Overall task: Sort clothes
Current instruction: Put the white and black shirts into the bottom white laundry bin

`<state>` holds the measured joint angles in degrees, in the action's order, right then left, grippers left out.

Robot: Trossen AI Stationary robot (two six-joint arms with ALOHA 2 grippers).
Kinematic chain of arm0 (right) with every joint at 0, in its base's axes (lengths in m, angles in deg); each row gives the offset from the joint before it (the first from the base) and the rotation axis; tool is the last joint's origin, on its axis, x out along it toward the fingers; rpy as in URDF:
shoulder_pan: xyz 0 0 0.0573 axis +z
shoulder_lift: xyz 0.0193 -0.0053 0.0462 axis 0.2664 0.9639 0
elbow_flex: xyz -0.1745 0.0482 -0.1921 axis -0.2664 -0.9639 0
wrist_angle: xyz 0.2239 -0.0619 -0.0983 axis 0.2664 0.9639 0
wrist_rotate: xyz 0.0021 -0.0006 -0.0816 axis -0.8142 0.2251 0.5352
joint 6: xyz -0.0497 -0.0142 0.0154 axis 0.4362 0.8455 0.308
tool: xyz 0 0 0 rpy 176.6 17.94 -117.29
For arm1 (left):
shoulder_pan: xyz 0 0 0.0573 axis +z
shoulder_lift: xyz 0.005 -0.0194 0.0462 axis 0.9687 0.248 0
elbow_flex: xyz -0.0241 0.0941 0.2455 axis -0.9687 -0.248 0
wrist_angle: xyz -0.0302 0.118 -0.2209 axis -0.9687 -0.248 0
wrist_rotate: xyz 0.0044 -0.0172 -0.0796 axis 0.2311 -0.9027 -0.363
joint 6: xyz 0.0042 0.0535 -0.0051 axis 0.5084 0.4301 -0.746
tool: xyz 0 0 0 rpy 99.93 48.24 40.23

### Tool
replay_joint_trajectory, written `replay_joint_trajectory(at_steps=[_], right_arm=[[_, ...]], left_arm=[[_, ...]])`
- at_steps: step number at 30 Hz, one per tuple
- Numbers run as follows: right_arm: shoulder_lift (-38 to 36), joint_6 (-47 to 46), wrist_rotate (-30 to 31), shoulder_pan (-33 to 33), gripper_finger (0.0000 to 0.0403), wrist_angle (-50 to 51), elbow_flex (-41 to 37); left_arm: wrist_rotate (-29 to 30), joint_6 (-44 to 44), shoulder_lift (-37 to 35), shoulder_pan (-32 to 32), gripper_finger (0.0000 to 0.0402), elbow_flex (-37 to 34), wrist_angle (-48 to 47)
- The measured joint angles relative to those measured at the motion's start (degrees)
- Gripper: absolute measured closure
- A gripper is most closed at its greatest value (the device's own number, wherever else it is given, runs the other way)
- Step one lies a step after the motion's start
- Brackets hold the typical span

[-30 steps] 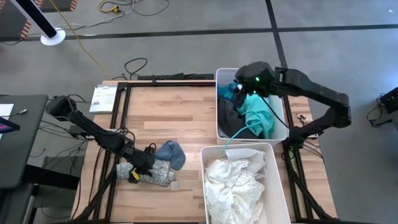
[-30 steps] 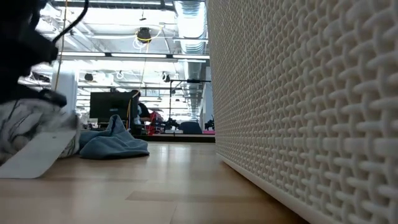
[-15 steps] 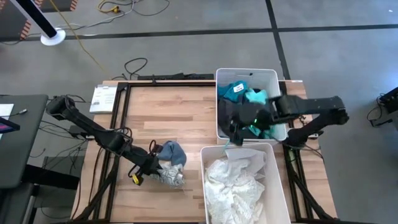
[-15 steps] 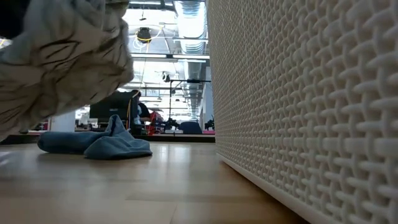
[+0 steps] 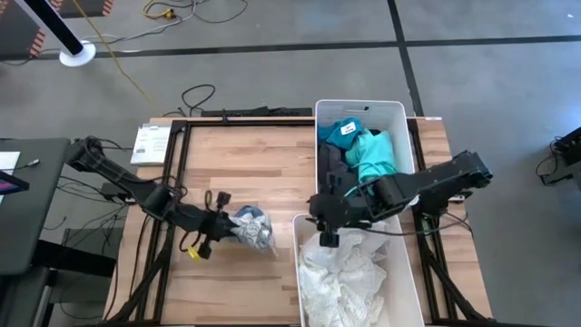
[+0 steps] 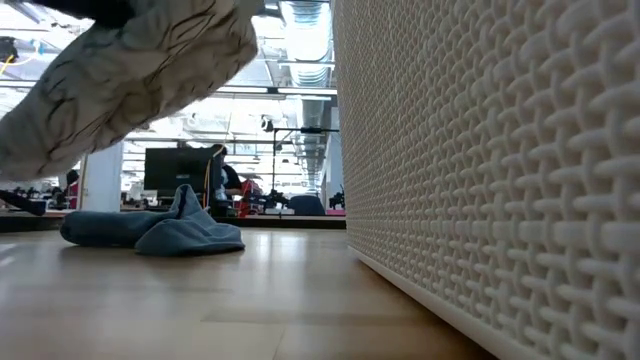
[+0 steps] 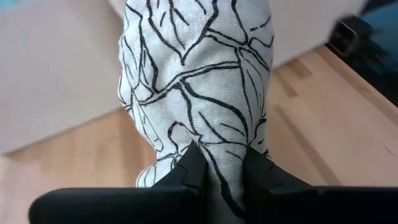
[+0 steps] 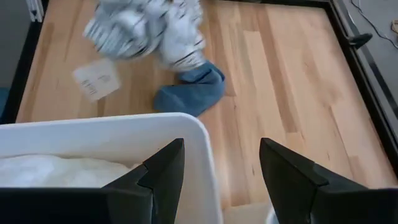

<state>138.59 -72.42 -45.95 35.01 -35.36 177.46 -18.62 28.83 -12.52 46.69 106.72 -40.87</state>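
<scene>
A pale wooden worktop (image 5: 254,163) in a dark frame stands on a grey concrete floor (image 5: 272,73). The leaf-print garment (image 7: 199,81), white with dark leaf lines, hangs off the worktop just beside the near bin (image 5: 404,272), pinched between the fingers (image 7: 189,174) of the left gripper (image 5: 221,227). A white tag (image 8: 95,79) dangles from it. Under it, on the wood, lies the grey-blue garment (image 6: 150,230), crumpled and apart from the near bin's woven wall. That near bin holds the white clothes (image 5: 349,272). The far bin (image 5: 359,107), touching the near bin's far end, holds the teal clothes (image 5: 372,150) and the dark clothes (image 5: 334,168). The right gripper (image 8: 221,171) hovers over the near bin's rim on the side towards the leaf-print garment, its fingers (image 8: 165,168) spread and holding nothing.
</scene>
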Motion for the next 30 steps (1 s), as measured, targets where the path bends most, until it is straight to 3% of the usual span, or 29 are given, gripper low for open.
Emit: replay_joint_trajectory(at_steps=[11, 26, 30], right_arm=[[2.76, 3.24, 0.84, 0.56, 0.0182, -8.67, -0.04], [6.53, 11.15, 0.55, -3.29, 0.0182, -26.97, -0.03], [8.21, 14.48, -0.17, -4.13, 0.0182, -33.42, -0.03]], left_arm=[[10.15, 6.48, -11.09, 0.00, 0.0360, 0.11, 4.59], [10.49, 24.53, -13.76, 0.05, 0.0360, 0.11, 26.70], [6.54, 25.74, -13.40, 0.35, 0.0360, 0.11, 30.98]])
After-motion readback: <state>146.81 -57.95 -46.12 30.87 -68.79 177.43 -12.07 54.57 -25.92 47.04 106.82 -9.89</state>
